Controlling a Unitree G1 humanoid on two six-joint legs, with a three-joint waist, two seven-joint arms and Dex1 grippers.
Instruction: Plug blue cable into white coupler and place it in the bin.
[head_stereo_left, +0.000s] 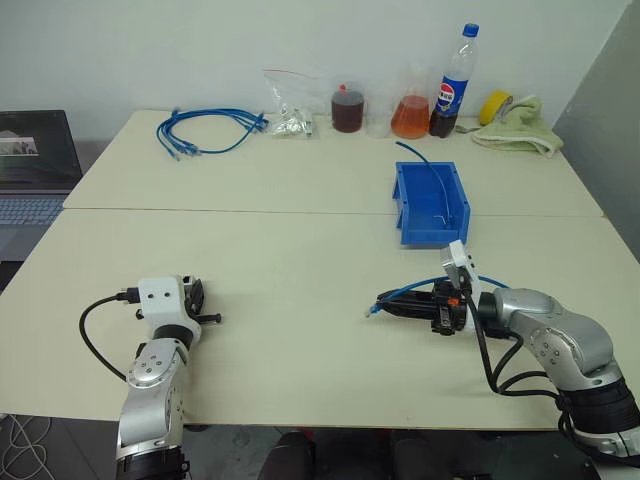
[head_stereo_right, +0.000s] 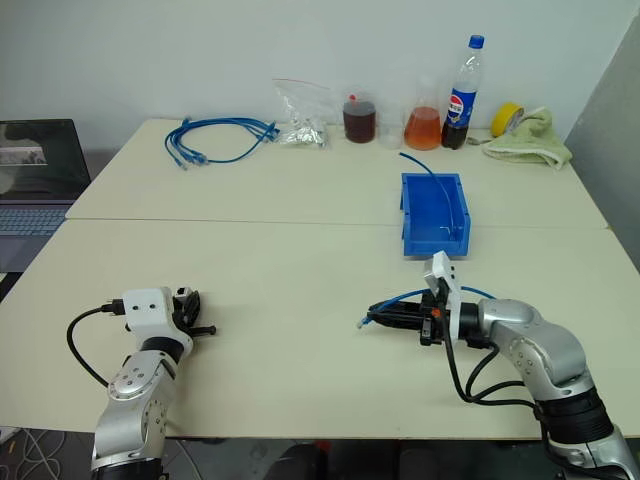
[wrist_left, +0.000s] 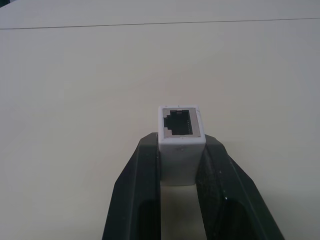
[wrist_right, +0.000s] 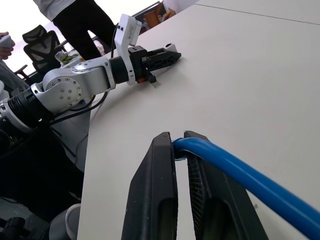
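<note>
over the worktop (head_stereo_left: 300, 300), left gripper (wrist_left: 180, 150) clamps white coupler (wrist_left: 180, 145); right gripper (wrist_right: 180, 142) pinches blue cable (wrist_right: 235, 170); bin (head_stereo_left: 432, 205) beyond.

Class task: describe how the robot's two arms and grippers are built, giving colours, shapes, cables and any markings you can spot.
Both arms are silver-grey metal with rounded joint housings and black wrist sections. Each wrist carries a white boxy camera block. The left gripper and right gripper each have two long black tapered fingers. Black cables loop from both wrists. No markings are legible.
</note>
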